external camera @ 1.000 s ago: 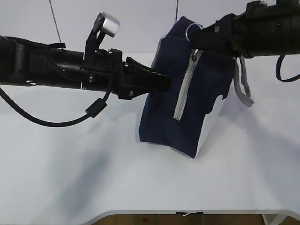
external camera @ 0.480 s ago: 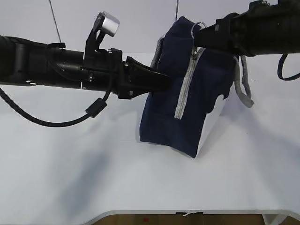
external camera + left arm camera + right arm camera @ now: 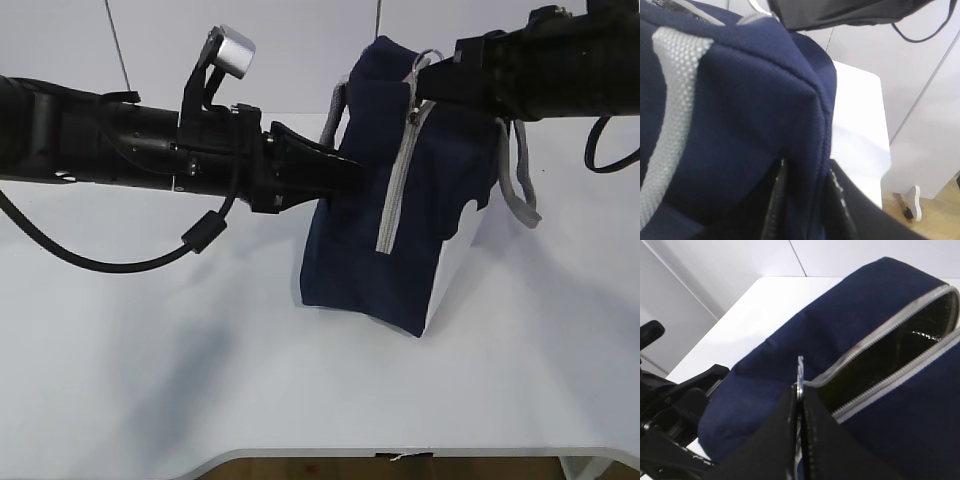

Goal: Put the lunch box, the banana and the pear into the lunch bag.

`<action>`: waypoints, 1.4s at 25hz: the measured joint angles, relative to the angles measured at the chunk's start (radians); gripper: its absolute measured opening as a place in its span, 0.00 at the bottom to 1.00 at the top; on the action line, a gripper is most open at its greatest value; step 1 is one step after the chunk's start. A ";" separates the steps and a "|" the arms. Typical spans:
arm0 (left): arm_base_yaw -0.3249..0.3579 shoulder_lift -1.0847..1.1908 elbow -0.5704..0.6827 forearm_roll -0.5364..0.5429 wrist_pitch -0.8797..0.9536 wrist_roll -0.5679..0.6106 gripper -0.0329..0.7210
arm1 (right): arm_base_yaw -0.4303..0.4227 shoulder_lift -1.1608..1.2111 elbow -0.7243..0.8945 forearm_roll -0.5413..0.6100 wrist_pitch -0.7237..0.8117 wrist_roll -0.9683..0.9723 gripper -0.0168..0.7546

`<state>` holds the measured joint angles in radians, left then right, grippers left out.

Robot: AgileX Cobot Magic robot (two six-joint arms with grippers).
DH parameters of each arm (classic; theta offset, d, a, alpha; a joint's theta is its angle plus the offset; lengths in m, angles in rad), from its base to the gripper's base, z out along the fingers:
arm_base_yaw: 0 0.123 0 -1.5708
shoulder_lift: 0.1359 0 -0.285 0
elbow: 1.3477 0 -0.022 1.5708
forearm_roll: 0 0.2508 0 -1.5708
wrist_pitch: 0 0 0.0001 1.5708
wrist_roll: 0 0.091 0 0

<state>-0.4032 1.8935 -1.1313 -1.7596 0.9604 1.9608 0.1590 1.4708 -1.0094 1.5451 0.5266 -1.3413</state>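
The navy-blue lunch bag (image 3: 400, 220) with white lower panels stands on the white table, right of centre. My left gripper (image 3: 350, 178) is shut on a fold of the bag's fabric (image 3: 805, 165) at its left side. My right gripper (image 3: 428, 78) is shut on the zipper's ring pull (image 3: 800, 372) at the bag's top. The grey zipper (image 3: 880, 340) is partly open and dark lining (image 3: 900, 350) shows inside. The grey zipper tape (image 3: 395, 185) runs down the front. The lunch box, banana and pear are out of view.
A grey webbing handle (image 3: 520, 190) hangs at the bag's right side. The white table (image 3: 200, 350) reaches to its front edge (image 3: 400, 455). A grey wall stands behind. In the left wrist view the table's far edge (image 3: 875, 150) and the floor show.
My right gripper has drawn the ring pull to the right along the bag's top, and the bag's top has shifted slightly right. The left arm has held still.
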 joint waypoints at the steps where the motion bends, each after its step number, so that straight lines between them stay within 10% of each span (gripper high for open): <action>1: 0.000 0.000 0.000 0.000 0.000 0.000 0.27 | 0.000 0.002 -0.004 0.000 -0.001 0.000 0.03; 11: 0.000 0.000 0.000 0.007 0.000 -0.002 0.11 | 0.000 0.014 -0.031 0.001 -0.001 0.002 0.03; 35: -0.024 0.000 -0.002 0.037 0.020 -0.016 0.10 | 0.000 0.017 -0.047 0.030 -0.001 0.002 0.03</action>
<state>-0.4269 1.8935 -1.1336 -1.7225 0.9804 1.9449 0.1590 1.4873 -1.0561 1.5750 0.5254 -1.3389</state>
